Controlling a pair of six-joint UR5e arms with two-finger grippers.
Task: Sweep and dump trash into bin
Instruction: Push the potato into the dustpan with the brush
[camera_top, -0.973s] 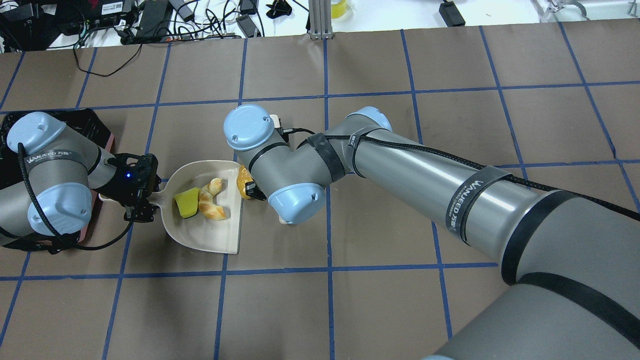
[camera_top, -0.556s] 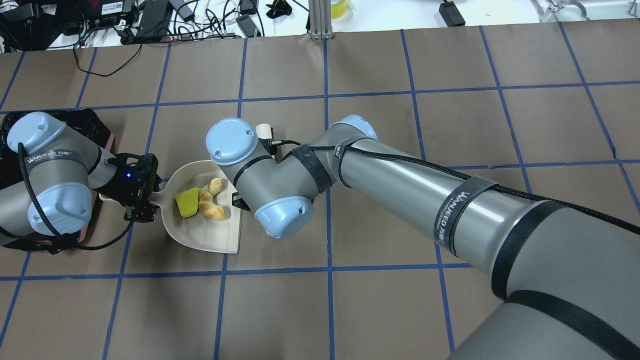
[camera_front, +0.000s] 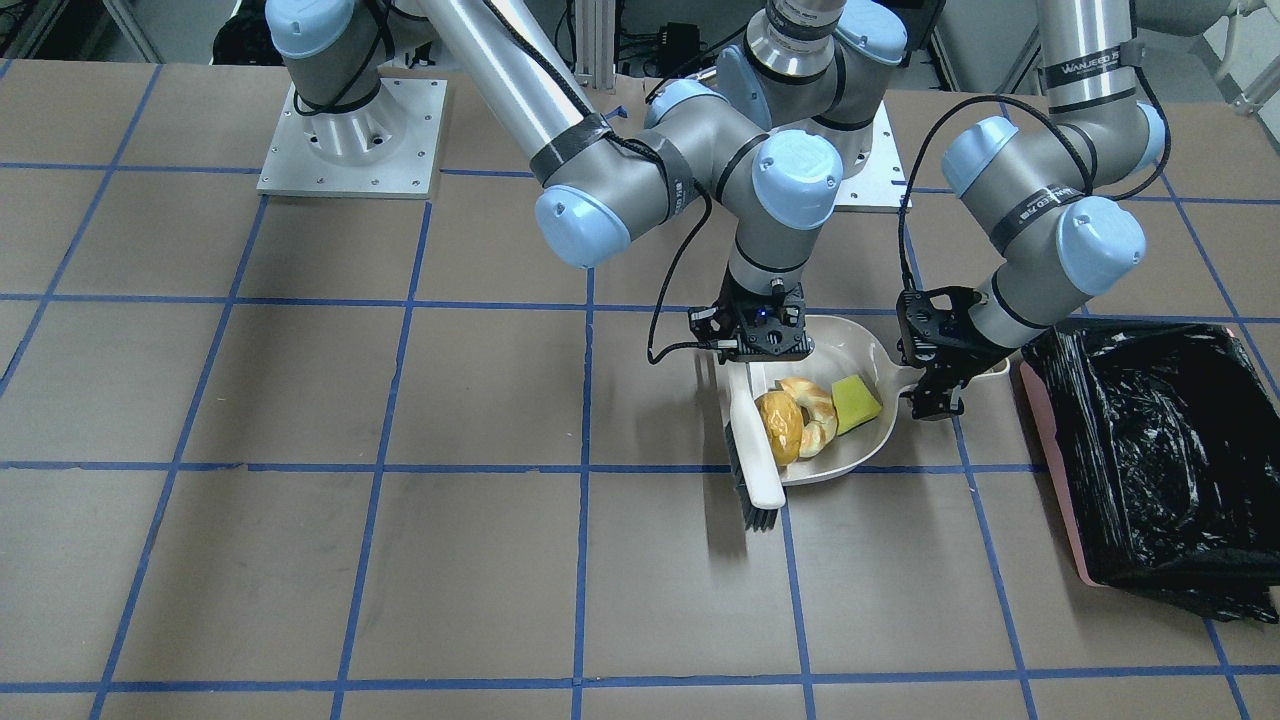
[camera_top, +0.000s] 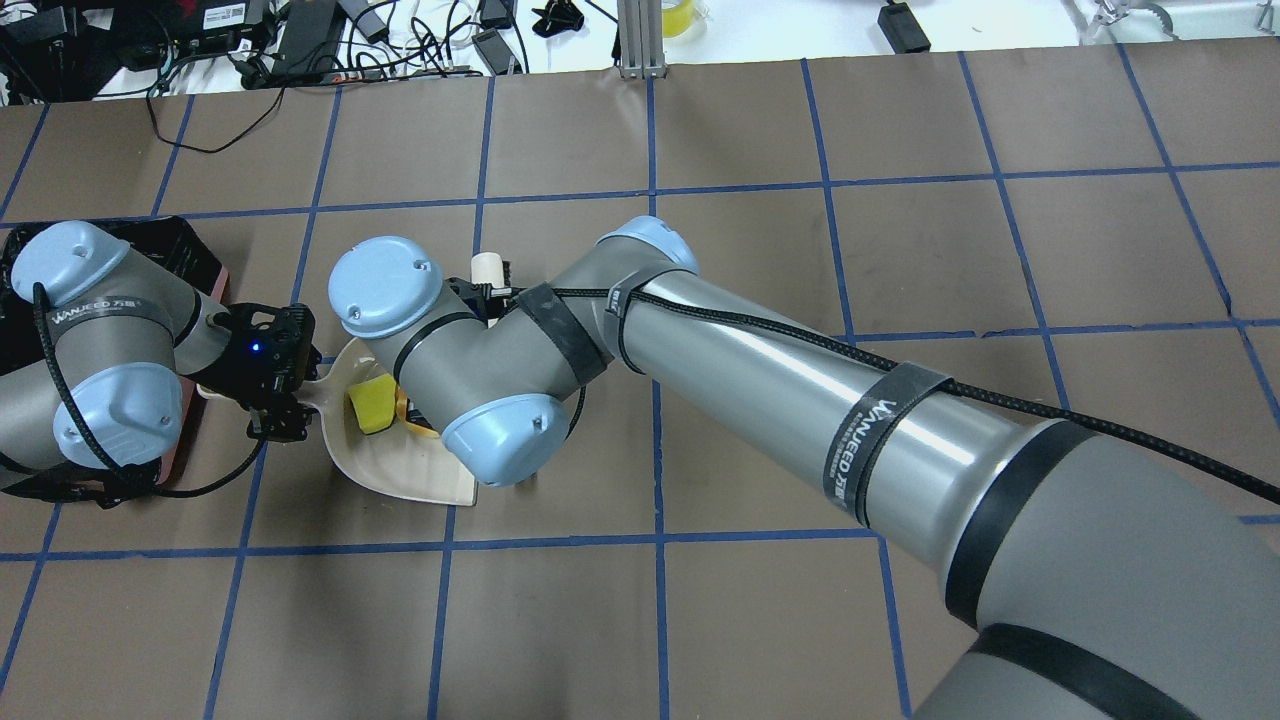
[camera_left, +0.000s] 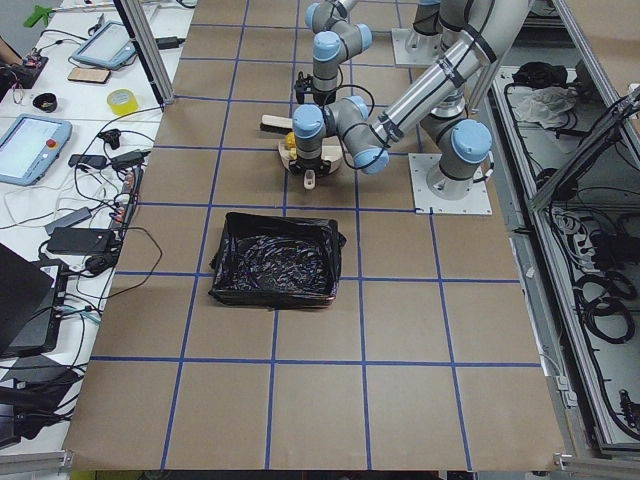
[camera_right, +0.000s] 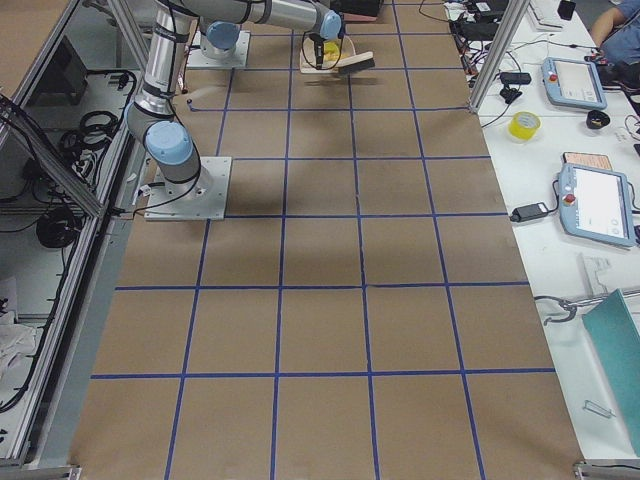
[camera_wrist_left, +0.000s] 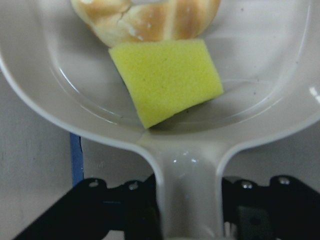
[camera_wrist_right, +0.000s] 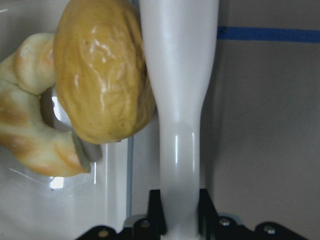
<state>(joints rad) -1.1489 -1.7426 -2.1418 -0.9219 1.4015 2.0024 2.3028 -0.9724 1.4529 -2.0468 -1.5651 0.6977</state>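
- Clamps right gripper (camera_front: 752, 348) around brush (camera_front: 760, 470) handle, bristles now at pan lip.
- Has pushed potato lump (camera_front: 778, 426) into dustpan (camera_front: 850, 450), against bread piece (camera_front: 815, 412), near sponge wedge (camera_front: 856, 403): sweeping still under way.
- Keeps left gripper (camera_front: 935, 395) tight on dustpan handle.
- Leaves bin (camera_front: 1130, 420) beside, ready for dumping.

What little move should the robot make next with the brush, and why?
Probably nudge the brush a bit deeper into the dustpan. The potato-like lump looks perched on the pan's lip against the brush, while the bread piece and sponge already lie inside. The left hand holds the handle.
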